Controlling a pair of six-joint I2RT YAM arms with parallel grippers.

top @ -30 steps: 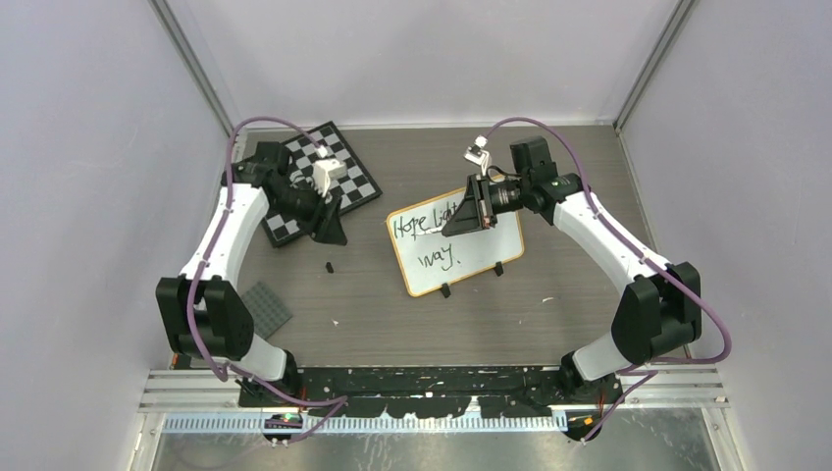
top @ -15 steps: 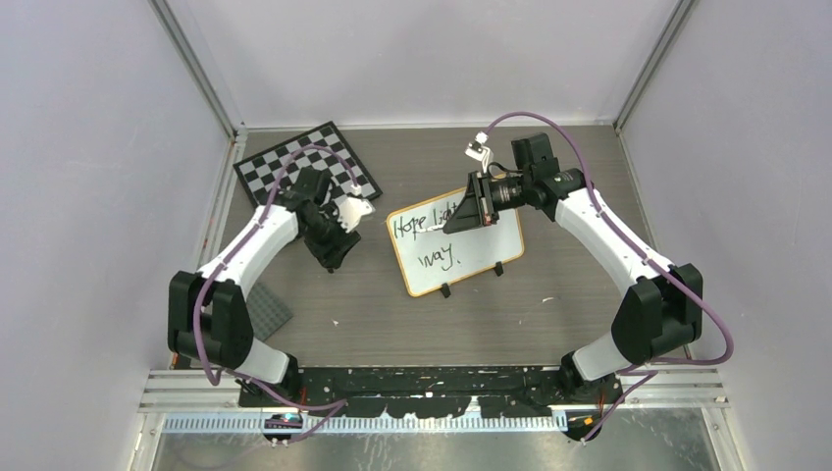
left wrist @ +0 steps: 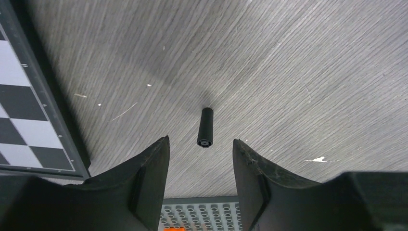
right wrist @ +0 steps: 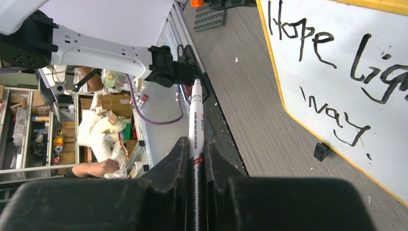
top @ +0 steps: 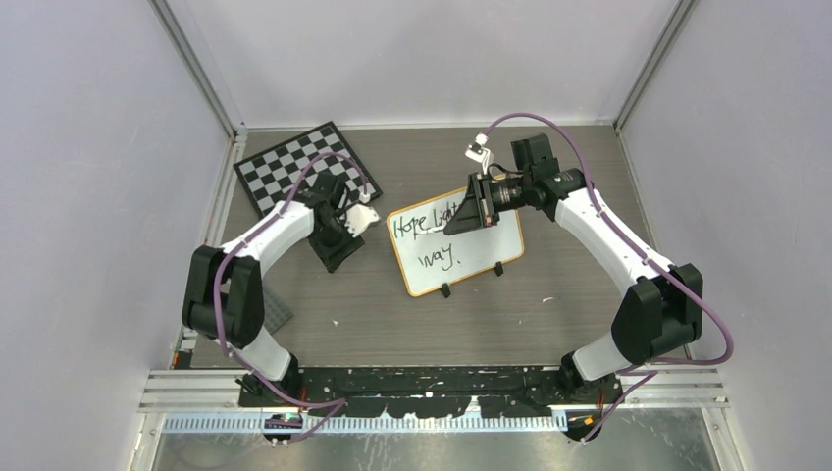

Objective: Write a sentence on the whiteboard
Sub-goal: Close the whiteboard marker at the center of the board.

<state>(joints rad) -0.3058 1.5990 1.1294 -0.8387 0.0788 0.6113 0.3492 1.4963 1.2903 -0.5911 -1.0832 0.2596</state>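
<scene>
**Bench contents, left to right: whiteboard at centre, marker in right gripper**

1. Grey studded baseplate (top: 282, 312). Flat on the bench (top: 392, 319), near left, partly hidden under the left arm.
2. Chessboard (top: 294, 162). Black-and-white chequered, black rim, lying in the far left corner, turned at an angle.
3. Left gripper (left wrist: 199, 144). Pointing down between chessboard and whiteboard; jaws apart, nothing between them.
4. Marker cap (left wrist: 205, 127). Small black cylinder standing upright on the bare bench, just ahead of the left gripper's gap, touching neither finger.
5. Whiteboard (top: 481, 257). White, orange-tan rim, rounded corners, standing at bench centre, slightly rotated. Two black clip feet (top: 444, 290) on its near edge. Handwritten in black: "Hope", then a word beginning "Lig" partly covered by the right gripper, and "way." below.
6. Right gripper (right wrist: 196, 144). Over the whiteboard's upper middle; jaws clamped together on a white-barrelled marker (right wrist: 196, 115). Whether the tip touches the whiteboard cannot be told.
</scene>
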